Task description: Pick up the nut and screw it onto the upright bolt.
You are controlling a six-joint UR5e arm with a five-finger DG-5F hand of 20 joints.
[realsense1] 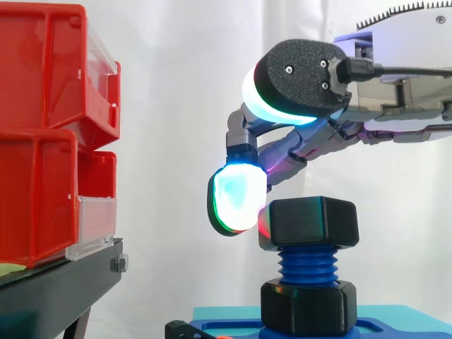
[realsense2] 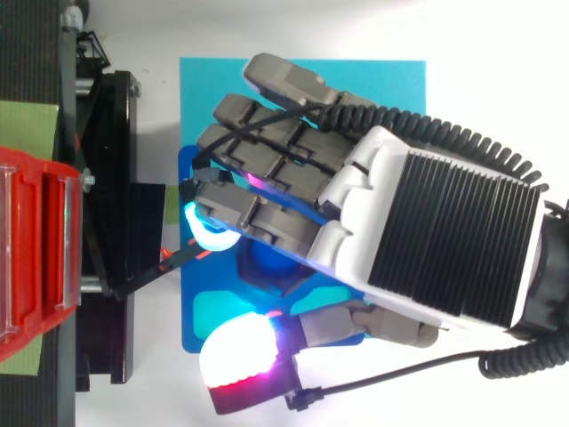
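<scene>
A black hex nut [realsense1: 314, 222] sits on top of the upright blue threaded bolt [realsense1: 307, 267], level with the thread's upper end. A second black nut [realsense1: 308, 305] sits at the bolt's foot on the blue base [realsense2: 391, 89]. My hand [realsense2: 444, 231] reaches in from the right and hovers over the bolt, fingers curled down round the top nut. One glowing fingertip [realsense1: 236, 198] presses against the nut's left side, and a red glow shows on the nut's left face. The thumb pad [realsense1: 296, 78] is raised above the nut, off it. From above the hand hides part of the nut.
Stacked red bins [realsense1: 42, 141] stand on a black stand [realsense1: 63, 282] to the left, a short gap from the fingertips. A thin black bracket [realsense2: 142, 280] reaches from the stand toward the base. White curtain behind.
</scene>
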